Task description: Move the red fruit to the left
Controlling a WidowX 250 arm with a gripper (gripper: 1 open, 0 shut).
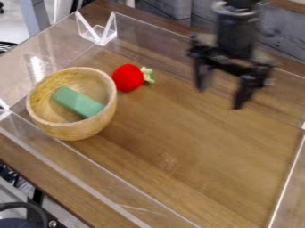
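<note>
At the 3 o'clock side of the red fruit (128, 77), the gripper (226, 91) is held released and empty above the table (202, 151), well apart, leaving the fruit resting just beside the wooden bowl (70, 120).

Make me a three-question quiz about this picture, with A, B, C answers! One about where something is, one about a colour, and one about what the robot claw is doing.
1. Where is the red fruit?
A. inside the wooden bowl
B. on the table just right of the wooden bowl
C. between the claw's fingers

2. What colour is the block in the wooden bowl?
A. green
B. blue
C. yellow

3. What is the gripper doing?
A. squeezing the fruit
B. hanging open and empty
C. resting in the bowl

Answers:
1. B, the fruit lies on the wooden table beside the bowl's rim.
2. A, the block lying in the bowl is green.
3. B, its jaws stand apart with nothing between them, far right of the fruit.
</note>
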